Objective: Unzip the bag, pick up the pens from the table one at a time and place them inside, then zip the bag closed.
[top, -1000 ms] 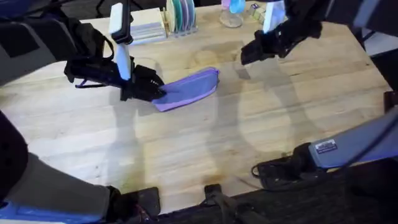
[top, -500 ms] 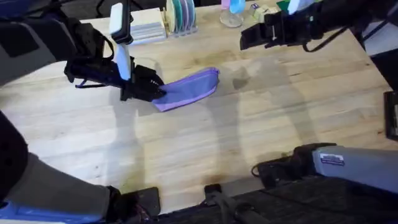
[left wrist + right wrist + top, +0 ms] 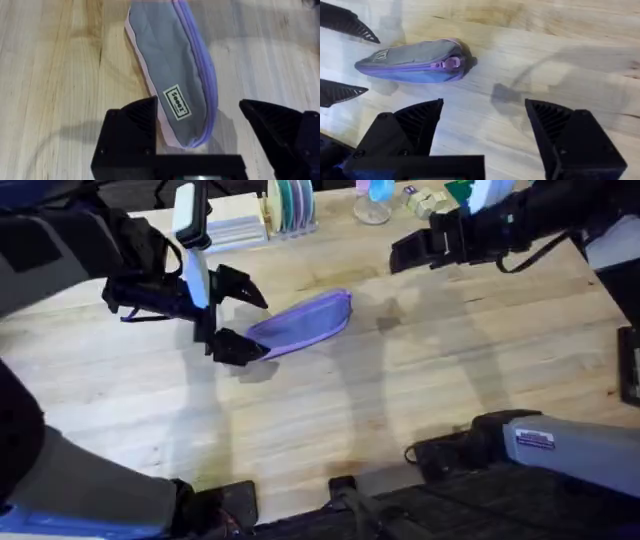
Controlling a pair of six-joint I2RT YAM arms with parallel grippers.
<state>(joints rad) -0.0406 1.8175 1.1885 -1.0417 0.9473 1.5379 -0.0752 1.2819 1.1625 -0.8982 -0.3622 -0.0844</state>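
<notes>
The lavender bag (image 3: 305,323) lies zipped on the table (image 3: 330,410), its zipper pull (image 3: 452,62) at the right end. My left gripper (image 3: 258,327) is open, one finger on each side of the bag's left end without pinching it. In the left wrist view the bag (image 3: 172,75) runs away from between the left gripper's (image 3: 197,107) spread fingers. My right gripper (image 3: 400,255) hangs open over the far right of the table, holding nothing. In the right wrist view, the bag (image 3: 415,60) lies beyond that gripper (image 3: 484,102). The pens are out of view.
Along the table's back edge stand a rack of coloured discs (image 3: 290,202), a white box (image 3: 235,228), a glass (image 3: 372,205) and small blocks (image 3: 420,198). A black device (image 3: 450,450) sits at the near edge.
My left gripper was shut on the bag's left end and has opened, letting it go. The right gripper rose and drew back toward the far right.
</notes>
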